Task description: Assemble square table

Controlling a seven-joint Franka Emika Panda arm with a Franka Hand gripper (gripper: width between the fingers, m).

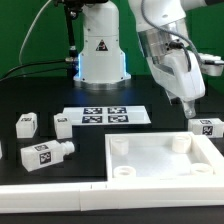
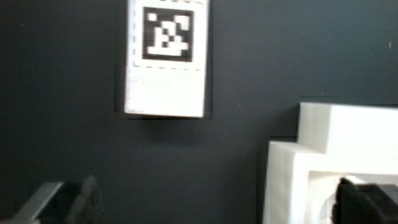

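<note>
The hand hangs open and empty above the far right corner of the square plate. One leg lies just beyond that corner. Three other legs lie on the table, well off to the exterior view's left of the plate.

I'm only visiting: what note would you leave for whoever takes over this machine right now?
Fingers: open, empty, hovering by a far corner of the plate.
Plate: flat on the table, no leg fitted.
Legs: three legs loose on the exterior view's left, fourth leg on its right beside the plate.
Done: nothing joined.
Left: fit all four legs.
</note>
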